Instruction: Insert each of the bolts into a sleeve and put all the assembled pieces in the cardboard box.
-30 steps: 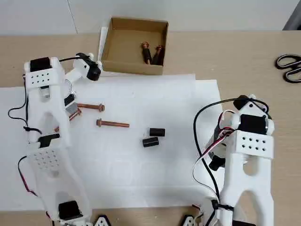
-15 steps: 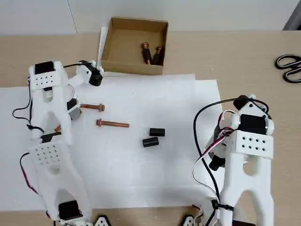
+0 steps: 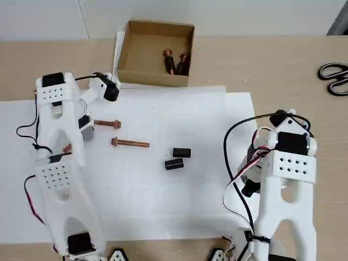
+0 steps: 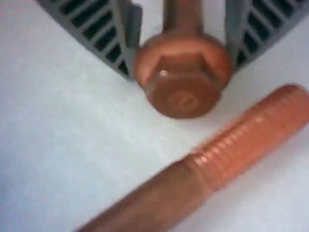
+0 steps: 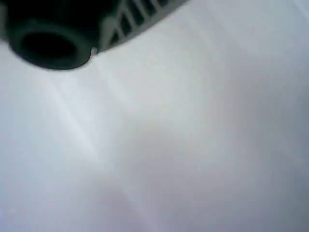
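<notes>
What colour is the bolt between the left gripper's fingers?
Copper-orange; the bolt shows best in the left wrist view.

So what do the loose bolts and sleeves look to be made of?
Bolts: copper-coloured metal, perhaps plated, with a soft sheen and cut threads. Sleeves: matte black, likely plastic or rubber; no glints, too small to be sure.

The left arm [image 3: 58, 117] has slid a little away from the table's [image 3: 244, 60] left edge and back from its far edge. Its gripper [image 4: 179, 65] now covers the head of the bolt [image 4: 182, 84] it straddles, which a second ago showed beside the arm.
</notes>
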### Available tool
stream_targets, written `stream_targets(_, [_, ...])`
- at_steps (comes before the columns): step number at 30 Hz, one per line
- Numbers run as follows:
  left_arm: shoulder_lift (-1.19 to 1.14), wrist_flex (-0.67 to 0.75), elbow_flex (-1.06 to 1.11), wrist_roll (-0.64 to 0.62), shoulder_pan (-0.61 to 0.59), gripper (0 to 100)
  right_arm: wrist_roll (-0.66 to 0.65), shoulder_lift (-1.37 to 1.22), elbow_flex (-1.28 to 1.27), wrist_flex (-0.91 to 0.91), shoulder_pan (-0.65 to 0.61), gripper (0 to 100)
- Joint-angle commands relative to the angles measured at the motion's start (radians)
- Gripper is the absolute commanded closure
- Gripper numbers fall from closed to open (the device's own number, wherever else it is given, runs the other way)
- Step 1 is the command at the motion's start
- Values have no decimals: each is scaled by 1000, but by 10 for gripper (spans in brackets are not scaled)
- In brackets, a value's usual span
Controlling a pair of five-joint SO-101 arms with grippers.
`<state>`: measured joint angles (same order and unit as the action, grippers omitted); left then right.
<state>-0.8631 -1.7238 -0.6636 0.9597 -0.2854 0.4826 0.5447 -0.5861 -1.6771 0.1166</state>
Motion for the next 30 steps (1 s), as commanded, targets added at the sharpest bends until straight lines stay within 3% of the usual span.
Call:
stream_targets(1, [-31,29,-5,5,14,916,-3,27,3,2,12,997])
stream_targets(4, [-26,14,-7,3,32,998,-3,24,3,7,12,997])
stream_targets(16, [144,-28,-120,-183,89,995,-9,30,8,8,10,997])
stream_targets(24, [466,-28,39,-241,144,995,-17,30,40,1,4,997])
stream_targets(30, [717,-28,222,-384,187,995,-109,31,130,-30,4,997])
